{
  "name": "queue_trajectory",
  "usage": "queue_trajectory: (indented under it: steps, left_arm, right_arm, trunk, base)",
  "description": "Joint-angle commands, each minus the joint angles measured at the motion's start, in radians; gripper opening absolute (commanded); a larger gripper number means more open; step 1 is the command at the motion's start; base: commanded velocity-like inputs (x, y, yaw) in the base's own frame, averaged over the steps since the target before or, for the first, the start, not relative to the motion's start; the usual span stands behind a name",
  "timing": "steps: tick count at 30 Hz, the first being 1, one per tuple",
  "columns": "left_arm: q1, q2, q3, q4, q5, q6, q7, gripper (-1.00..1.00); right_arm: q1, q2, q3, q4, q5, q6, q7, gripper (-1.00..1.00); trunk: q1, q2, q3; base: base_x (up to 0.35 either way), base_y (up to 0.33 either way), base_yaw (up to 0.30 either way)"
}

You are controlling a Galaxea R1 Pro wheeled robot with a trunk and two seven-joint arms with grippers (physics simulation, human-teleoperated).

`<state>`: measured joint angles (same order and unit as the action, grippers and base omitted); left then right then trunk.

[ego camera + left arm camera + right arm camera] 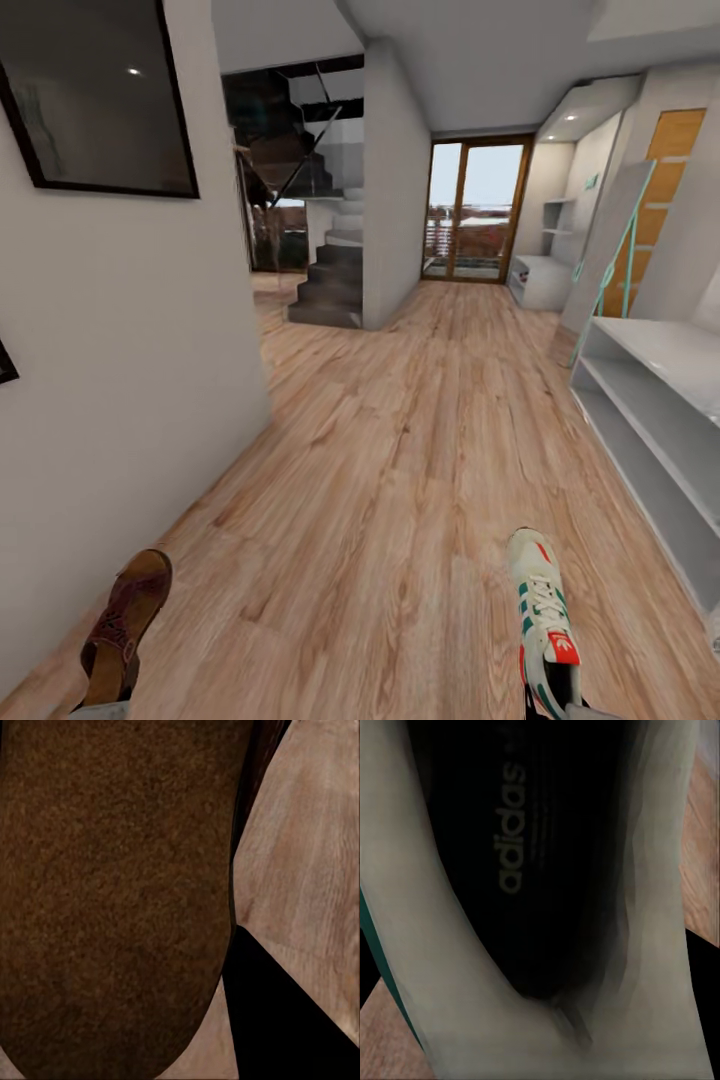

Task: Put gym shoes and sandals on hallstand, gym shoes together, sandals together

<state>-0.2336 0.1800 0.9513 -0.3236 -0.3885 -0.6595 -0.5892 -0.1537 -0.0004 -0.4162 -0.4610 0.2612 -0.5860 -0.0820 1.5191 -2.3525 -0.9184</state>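
Sandal [125, 628]: you have one brown sandal at the bottom left of your head view, toe pointing away from you down the corridor, heel end cut off by the frame edge. In your left wrist view its brown grainy surface [112, 892] sits right against the lens.
Left fingers: a black shape beside the sandal in your left wrist view may be one of them; you cannot tell whether they are apart or clamped on the sandal.
Gym shoe [545, 620]: one white sneaker with green stripes and a red tongue label is at the bottom right of your head view, toe pointing forward. Your right wrist view looks into its dark insole with the printed logo [521, 862], cream lining around it.
Right fingers: the shoe hides them, so you cannot tell their state.
Corridor floor [400, 450]: light wood planks run ahead of you to a glass door [475, 210] at the far end.
Hallstand [660, 420]: the light-grey rack stands along the floor's right edge, ahead and to the right of the gym shoe, well apart from it; its flat top and open shelves face the corridor.
Staircase [330, 280]: dark steps rise at the far left, behind the white wall [120, 350].
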Motion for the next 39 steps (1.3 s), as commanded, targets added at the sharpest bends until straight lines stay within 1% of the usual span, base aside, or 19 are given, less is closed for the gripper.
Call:
queue_trajectory:
  steps: [1,8,11,22,33,39]
  left_arm:
    - [-0.001,-0.003,0.011,0.000,-0.005,-0.003,-0.006,-1.00]
    - [-0.001,-0.007,0.010,0.001,-0.006,-0.003,-0.005,-1.00]
    - [-0.001,-0.017,0.010,0.001,-0.006,-0.003,-0.004,-1.00]
    - [-0.001,-0.019,0.012,0.000,-0.006,-0.003,-0.004,-1.00]
    - [-0.001,-0.017,0.016,0.000,0.001,-0.001,-0.003,-1.00]
    - [-0.001,-0.011,0.019,-0.003,0.004,0.001,-0.003,-1.00]
  right_arm:
    - [-0.001,0.000,-0.003,0.001,0.011,-0.003,-0.005,-1.00]
    - [-0.001,0.001,-0.003,0.001,0.010,-0.003,-0.005,-1.00]
    - [-0.001,0.003,-0.002,0.002,0.010,-0.003,-0.005,-1.00]
    - [-0.001,0.004,-0.001,0.002,0.010,-0.003,-0.005,-1.00]
    - [-0.001,0.005,-0.001,0.002,0.011,-0.003,-0.004,-1.00]
    - [-0.001,0.005,-0.001,0.002,0.011,-0.003,-0.004,-1.00]
  trunk:
    - [0.000,0.000,-0.001]
    - [0.000,0.000,-0.005]
    - [0.000,0.000,-0.008]
    - [0.000,0.000,-0.023]
    - [0.000,0.000,-0.039]
    - [0.000,0.000,-0.049]
  base:
    - [0.317,-0.100,-0.268]
    - [0.318,-0.098,-0.262]
    - [0.318,-0.092,-0.226]
    - [0.320,-0.073,-0.191]
    - [0.335,-0.004,-0.115]
    - [0.337,0.000,-0.060]
